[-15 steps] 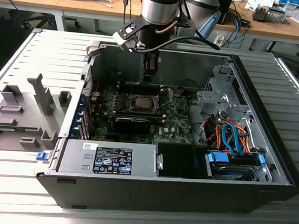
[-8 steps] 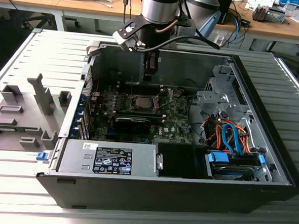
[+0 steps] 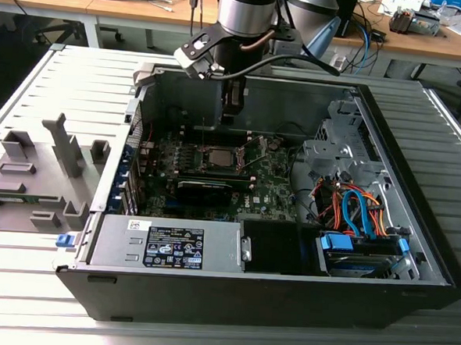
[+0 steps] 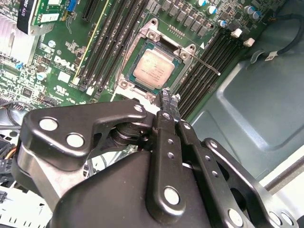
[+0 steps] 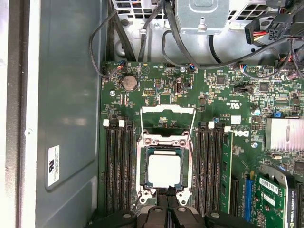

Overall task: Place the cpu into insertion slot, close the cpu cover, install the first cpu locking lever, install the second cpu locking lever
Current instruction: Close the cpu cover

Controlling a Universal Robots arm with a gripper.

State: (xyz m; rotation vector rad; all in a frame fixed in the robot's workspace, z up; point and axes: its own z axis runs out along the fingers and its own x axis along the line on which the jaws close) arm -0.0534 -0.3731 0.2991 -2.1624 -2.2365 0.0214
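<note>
Hovering above green circuit board (image 5: 156, 80) in open black computer case (image 3: 411, 293): black two-finger gripper (image 4: 166, 99). We read fingers pressed together, nothing clamped between them. We find small square silver-topped cpu (image 5: 164, 171) seated in metal-rimmed square insertion slot (image 5: 164, 141), just ahead of fingertips. Thin silvery windowed cpu cover (image 5: 168, 109) lies open beyond slot, on side away from gripper.

Silver arm (image 3: 244, 9), black linkage fingers (image 4: 164, 142) with silver rivets.
</note>
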